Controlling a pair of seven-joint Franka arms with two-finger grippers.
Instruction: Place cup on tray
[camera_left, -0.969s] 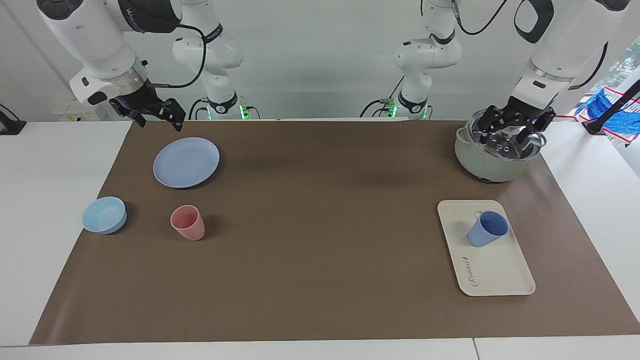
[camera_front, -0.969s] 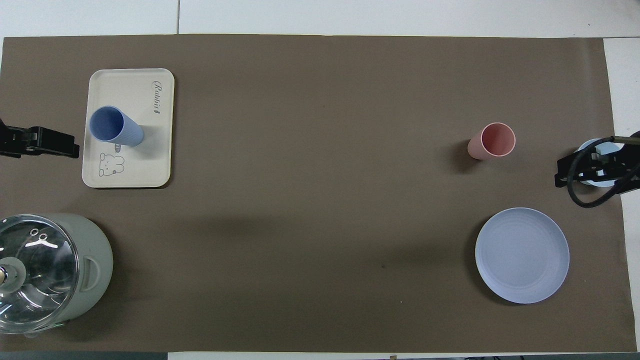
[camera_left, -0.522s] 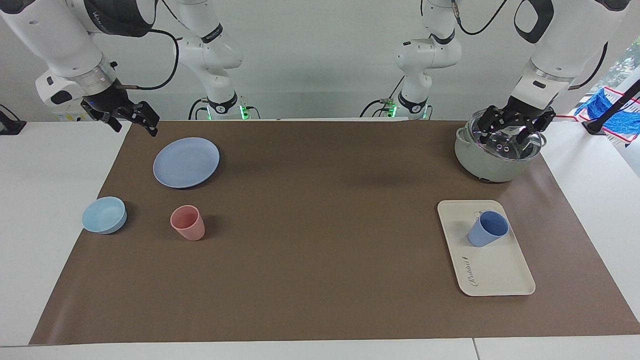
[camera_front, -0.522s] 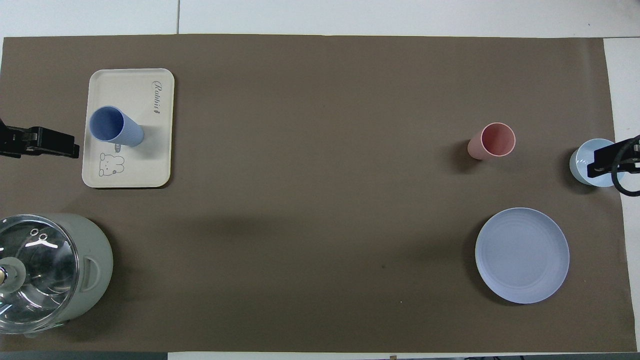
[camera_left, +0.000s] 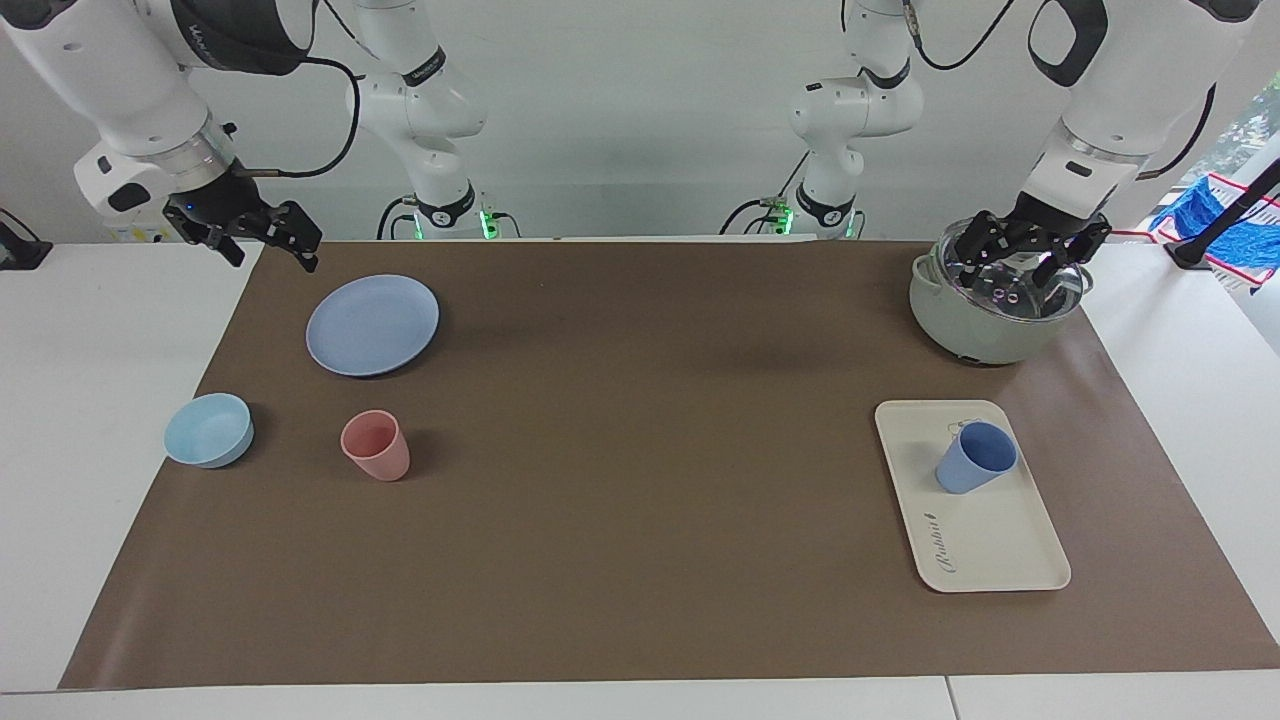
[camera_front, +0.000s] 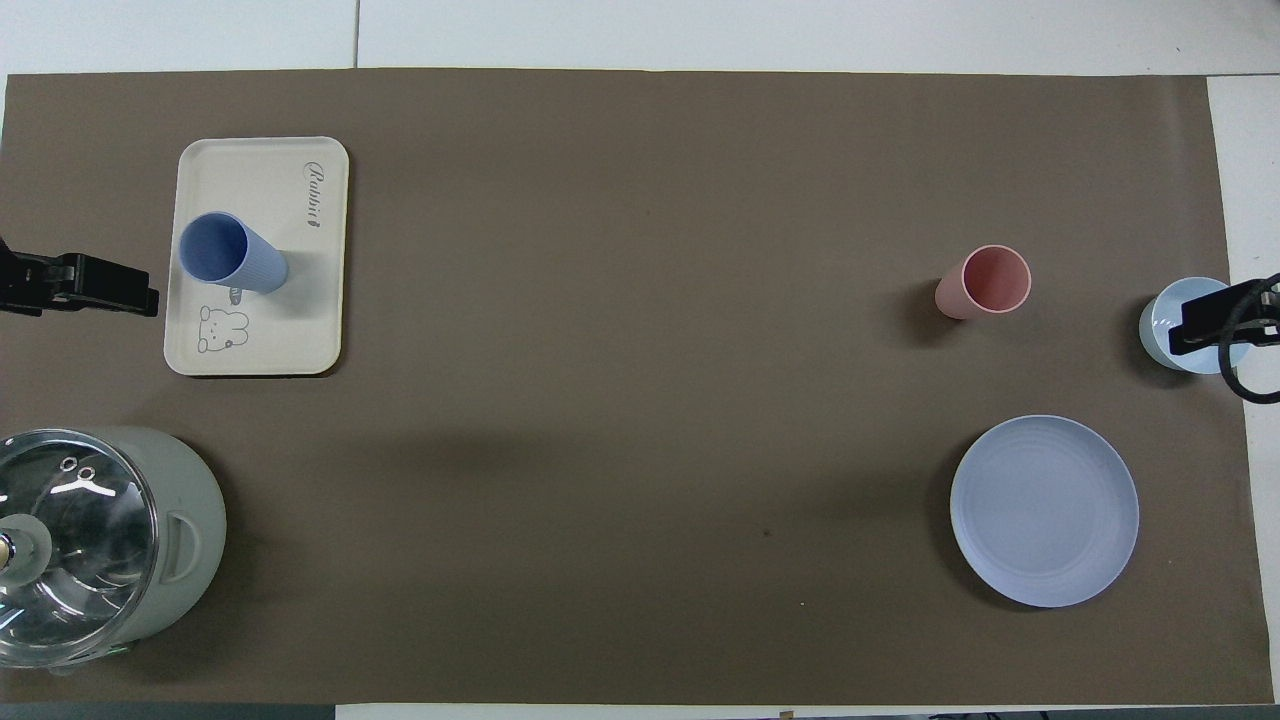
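The periwinkle-blue cup (camera_left: 975, 457) stands upright on the cream tray (camera_left: 1000, 560), on the half of it nearer to the robots. In the overhead view the cup (camera_front: 232, 253) stands beside the rabbit drawing on the tray (camera_front: 262, 160). My left gripper (camera_left: 1020, 262) is open and empty, up over the tray's end of the mat; one of its fingers (camera_front: 95, 290) shows in the overhead view, apart from the tray. My right gripper (camera_left: 265, 248) is open and empty, up over the mat's edge at the right arm's end; in the overhead view it (camera_front: 1212, 322) covers part of the bowl.
A grey-green pot with a glass lid (camera_left: 985, 325) (camera_front: 90, 540) stands nearer to the robots than the tray. At the right arm's end lie a round blue plate (camera_left: 372, 324) (camera_front: 1044, 510), a pink tumbler (camera_left: 376, 446) (camera_front: 985, 281) and a light-blue bowl (camera_left: 209, 429) (camera_front: 1158, 305).
My right gripper has moved a little toward the right arm's end of the table. The left arm, cup and tray have not moved.
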